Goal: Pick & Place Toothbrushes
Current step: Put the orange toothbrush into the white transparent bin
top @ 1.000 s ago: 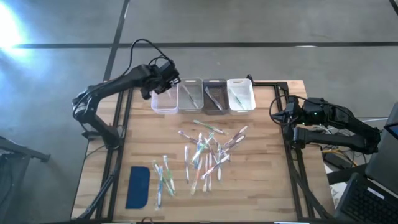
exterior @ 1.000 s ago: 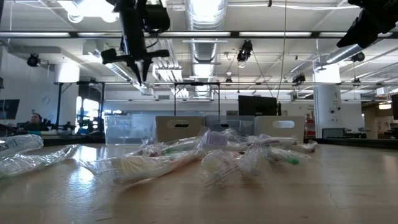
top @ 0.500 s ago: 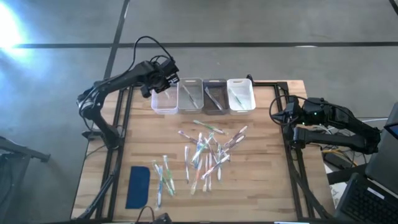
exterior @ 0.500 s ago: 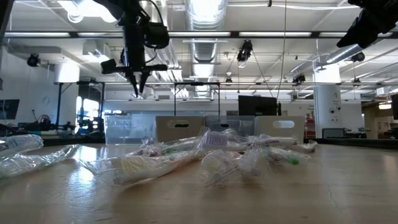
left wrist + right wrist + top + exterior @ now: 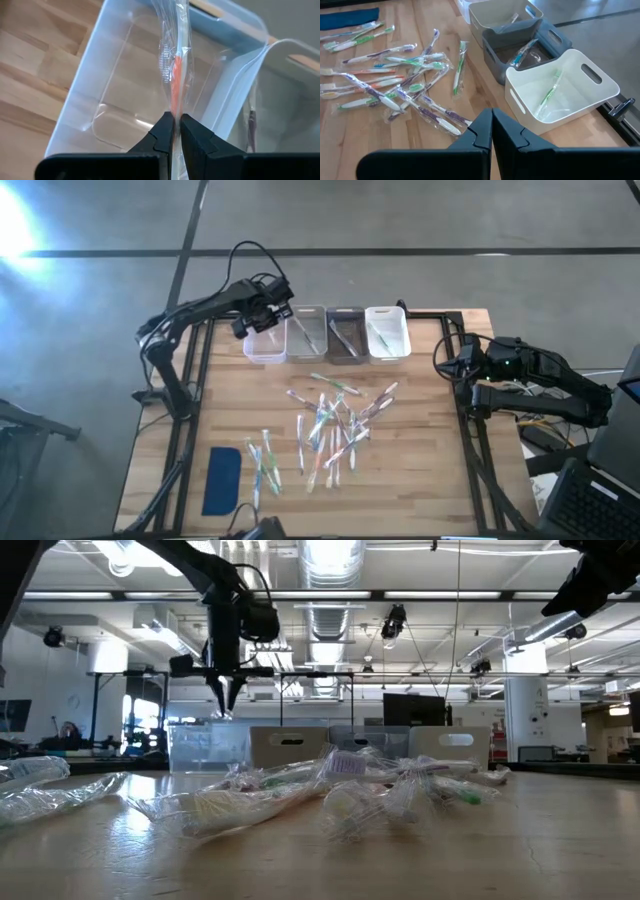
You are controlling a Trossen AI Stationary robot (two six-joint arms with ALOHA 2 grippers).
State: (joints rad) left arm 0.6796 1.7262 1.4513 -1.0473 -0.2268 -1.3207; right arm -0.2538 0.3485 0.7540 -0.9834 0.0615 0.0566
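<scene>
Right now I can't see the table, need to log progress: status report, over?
Left gripper shut on wrapped orange toothbrush, hanging over clear bin. Right gripper shut, parked at table's right edge. Toothbrush pile waits mid-table. Nothing in the way.

Orange toothbrush (image 5: 177, 75) cut off above.

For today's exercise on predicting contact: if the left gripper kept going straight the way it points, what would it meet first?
Probably the floor of the clear bin: the left gripper, shut on a wrapped toothbrush, points into it. Height above is unclear.
</scene>
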